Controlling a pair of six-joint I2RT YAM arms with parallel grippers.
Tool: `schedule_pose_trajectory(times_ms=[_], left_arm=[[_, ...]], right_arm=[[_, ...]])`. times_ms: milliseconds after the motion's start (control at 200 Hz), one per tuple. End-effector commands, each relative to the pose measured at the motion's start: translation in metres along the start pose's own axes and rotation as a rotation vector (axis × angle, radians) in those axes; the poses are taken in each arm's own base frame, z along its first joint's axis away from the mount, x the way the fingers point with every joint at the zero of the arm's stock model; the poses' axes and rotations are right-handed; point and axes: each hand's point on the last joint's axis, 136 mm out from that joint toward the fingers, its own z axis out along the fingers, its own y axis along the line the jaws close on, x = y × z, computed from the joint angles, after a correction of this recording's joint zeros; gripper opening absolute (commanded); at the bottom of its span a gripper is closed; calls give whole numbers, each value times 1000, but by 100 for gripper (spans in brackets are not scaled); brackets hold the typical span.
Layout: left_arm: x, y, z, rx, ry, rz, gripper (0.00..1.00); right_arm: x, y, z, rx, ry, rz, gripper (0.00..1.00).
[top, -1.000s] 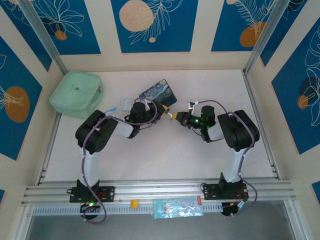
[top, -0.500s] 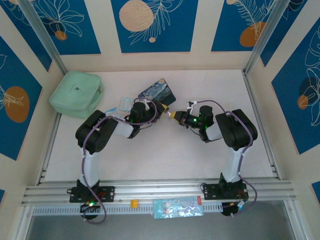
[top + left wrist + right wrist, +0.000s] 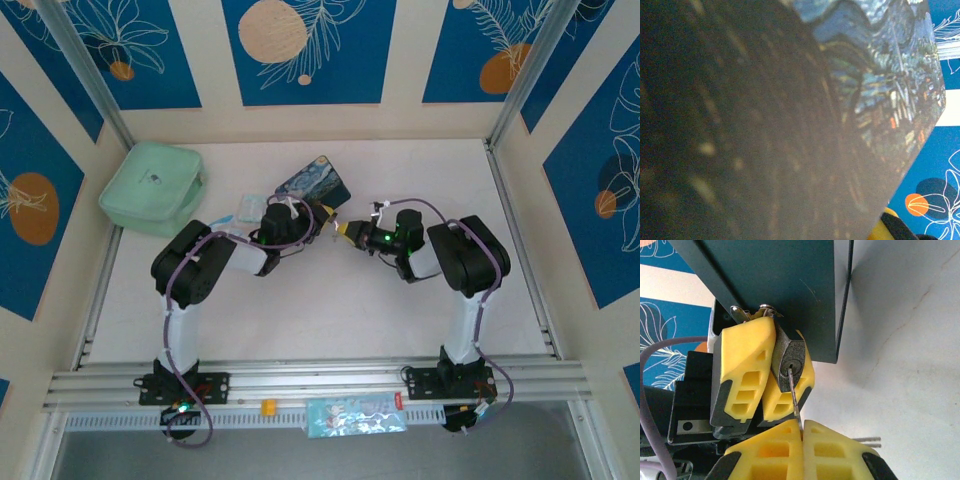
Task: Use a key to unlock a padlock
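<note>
Right wrist view, nearest first: the right gripper (image 3: 801, 426) had its yellow fingers pressed together on the key (image 3: 793, 392), a thin pale blade standing up out of them. Just past it, the left gripper (image 3: 781, 342) was clenched on the padlock (image 3: 790, 360), one yellow finger on each side. The padlock was small, dark and blocky, with its keyhole face turned toward the camera. The key's tip met the keyhole; how far in it sat could not be told. Small metal parts at the padlock's top lay against the dark side of the tin (image 3: 780, 285), which loomed behind and hid the shackle. To the right lay the bare pale table (image 3: 905, 355).

In the top external view, a bright packet (image 3: 355, 415) and a small yellow piece (image 3: 267, 406) sat on the near rail. Farther in, the two grippers met mid-table, just in front of the tin. Clear-blue packets (image 3: 248, 208) lay beside the left arm, and a green pouch (image 3: 152, 187) rested at the far left.

In the left wrist view, the tin's painted face stood very close and blurred.

Compared with a second earlier, the right arm had shifted left, closing the gap to the left gripper; the left arm had barely moved.
</note>
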Motion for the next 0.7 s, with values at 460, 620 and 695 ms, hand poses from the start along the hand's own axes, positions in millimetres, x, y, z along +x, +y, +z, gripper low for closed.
schedule_pose_trajectory(times_ms=[460, 620, 695], left_arm=[[50, -17, -2, 50, 203, 59, 0], [50, -16, -2, 45, 205, 62, 0], [49, -16, -2, 46, 199, 62, 0]], right_arm=[[-25, 5, -19, 28, -28, -47, 0], [-26, 10, -17, 30, -23, -54, 0], [-24, 11, -13, 30, -18, -49, 0]])
